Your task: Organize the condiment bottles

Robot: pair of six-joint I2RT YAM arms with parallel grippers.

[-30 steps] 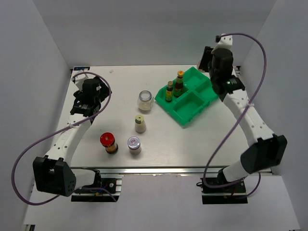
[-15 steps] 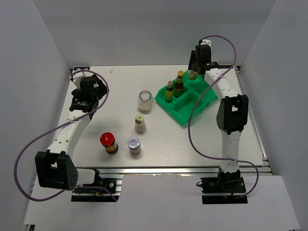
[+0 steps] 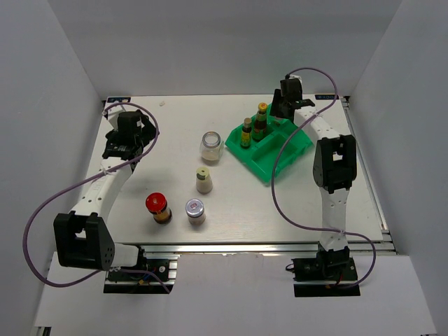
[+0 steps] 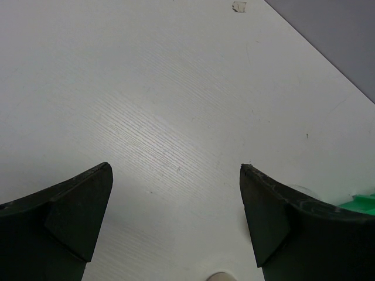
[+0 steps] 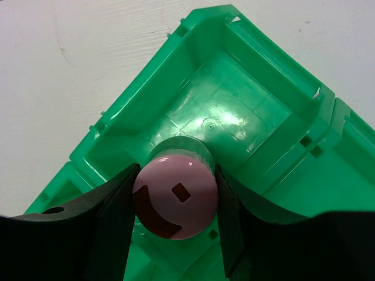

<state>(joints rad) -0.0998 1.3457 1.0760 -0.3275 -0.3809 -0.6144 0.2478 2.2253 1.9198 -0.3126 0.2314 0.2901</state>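
My right gripper (image 5: pixel 176 202) is shut on the pink-capped pale shaker (image 5: pixel 176 194) and holds it upright inside the far compartment of the green tray (image 5: pixel 246 76). In the top view this gripper (image 3: pixel 281 108) hides the shaker. Two dark yellow-capped bottles (image 3: pixel 246 133) (image 3: pixel 261 121) stand in the tray's left compartment. On the table stand the clear glass jar (image 3: pixel 211 145), the yellow-green-capped shaker (image 3: pixel 204 180), the red-lidded jar (image 3: pixel 158 207) and the silver-lidded jar (image 3: pixel 194 211). My left gripper (image 3: pixel 120 147) is open and empty over bare table at the far left (image 4: pixel 176 175).
The green tray (image 3: pixel 283 150) sits at the back right, with its near compartments holding nothing. White walls enclose the table on the left, back and right. A corner of the tray (image 4: pixel 363 202) and a pale cap (image 4: pixel 218 276) show at the edges of the left wrist view.
My right arm has swung in from the right and come down with the pink-capped shaker into the tray's far compartment. My left arm has shifted only slightly.
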